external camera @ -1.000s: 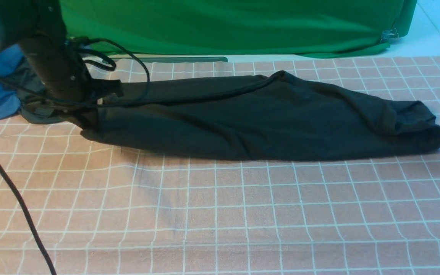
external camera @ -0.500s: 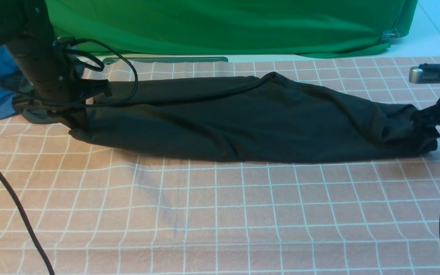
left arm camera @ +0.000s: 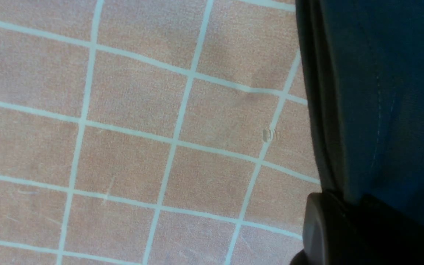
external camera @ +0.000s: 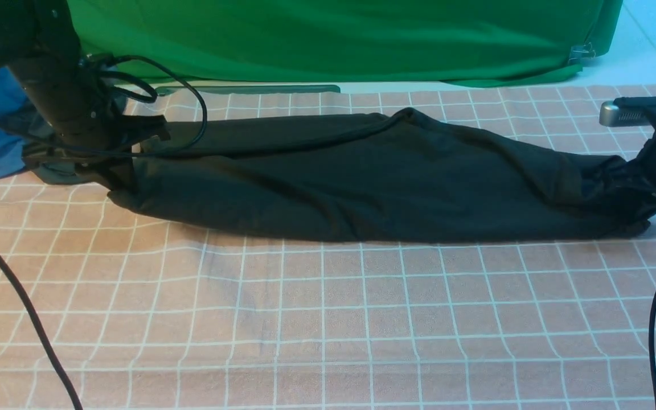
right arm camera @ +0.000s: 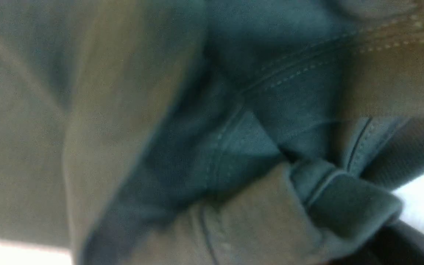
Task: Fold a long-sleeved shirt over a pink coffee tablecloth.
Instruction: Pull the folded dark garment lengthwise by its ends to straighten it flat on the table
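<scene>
1. Front view: The long-sleeved shirt (external camera: 362, 182), already narrowed to a long band, is seen stretched on the pink coffee tablecloth (external camera: 328, 319) between the two sets of jaws. One end is pinched by the left gripper (external camera: 113, 171) and the other by the right gripper (external camera: 641, 179), apparently so that the band can be kept taut for the next fold.
2. Left wrist view: Dark fabric is shown clamped in the closed jaws, with the gridded cloth lying bare just beside them.
3. Right wrist view: A stitched hem is seen bunched into the jaws, which are judged closed on it, though the picture is heavily blurred.

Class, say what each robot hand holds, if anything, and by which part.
Both grip the long-sleeved shirt: the left hand its left end, the right hand its bunched right end.
</scene>
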### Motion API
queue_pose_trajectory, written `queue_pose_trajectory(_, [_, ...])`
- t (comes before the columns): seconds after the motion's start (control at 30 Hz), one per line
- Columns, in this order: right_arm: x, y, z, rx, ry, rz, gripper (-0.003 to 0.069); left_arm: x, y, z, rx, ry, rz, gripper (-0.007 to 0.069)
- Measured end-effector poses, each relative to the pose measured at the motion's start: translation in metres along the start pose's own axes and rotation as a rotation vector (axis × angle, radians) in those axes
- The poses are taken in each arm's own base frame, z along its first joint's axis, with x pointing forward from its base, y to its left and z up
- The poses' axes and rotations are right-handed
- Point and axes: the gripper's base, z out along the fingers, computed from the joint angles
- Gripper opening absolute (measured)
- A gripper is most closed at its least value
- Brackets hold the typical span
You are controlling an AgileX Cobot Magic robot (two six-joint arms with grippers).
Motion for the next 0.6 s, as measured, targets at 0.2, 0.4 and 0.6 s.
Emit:
queue_pose_trajectory(0.2, [0.025,0.010,-0.037,-0.032,0.090,0.027,0.0083,0.012,0.005,-0.029,-0.044,0.007,-0.010,0.0050])
queue_pose_trajectory(0.4, [0.090,0.025,-0.050,-0.055,0.186,0.080,0.0083,0.046,0.020,-0.030,-0.123,0.076,-0.030,0.0048])
queue_pose_trajectory(0.6, [0.147,0.036,-0.043,-0.055,0.208,0.098,0.0089,0.087,0.042,-0.025,-0.170,0.160,-0.085,0.0048])
